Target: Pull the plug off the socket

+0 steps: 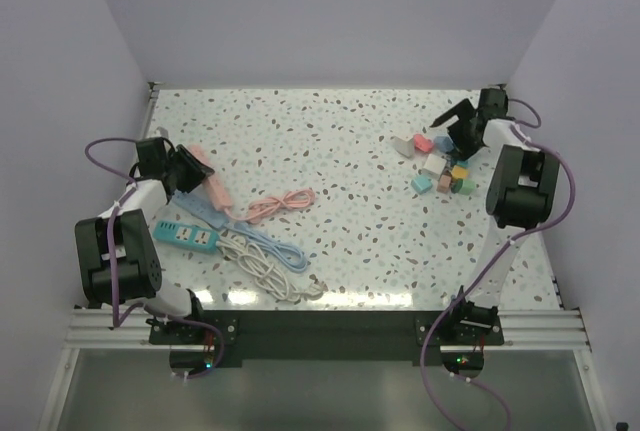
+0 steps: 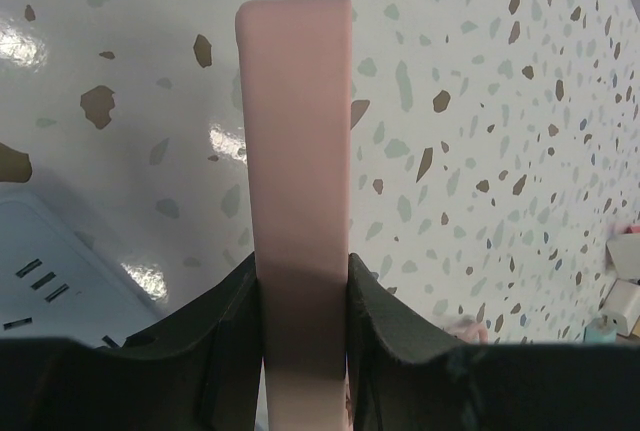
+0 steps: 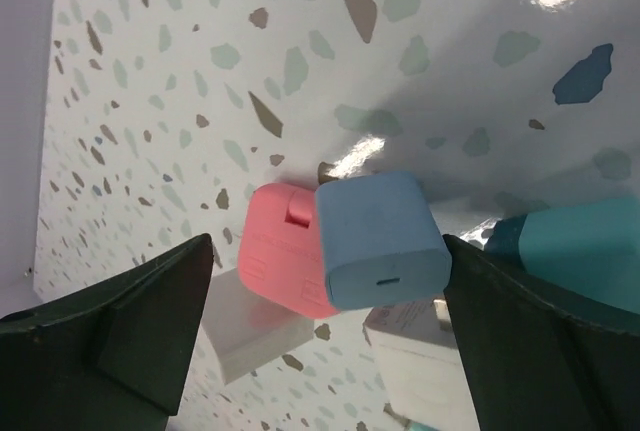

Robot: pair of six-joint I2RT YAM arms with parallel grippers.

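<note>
The pink socket strip (image 2: pixel 300 131) has its middle partly hidden behind the left tool (image 2: pixel 302 286), which clamps it at the left side of the bench (image 1: pixel 360 141). Its plug cannot be made out. The right tool (image 3: pixel 328 241), arm stretched far right, is spread wide above a blue adapter (image 3: pixel 380 236) and a pink adapter (image 3: pixel 280 251).

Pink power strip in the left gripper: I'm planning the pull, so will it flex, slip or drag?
Probably stiff: the pink power strip juts straight beyond the left gripper without sagging. Its smooth sides may slip between the fingers. The pink cable looks floppy, so it should trail easily.
</note>
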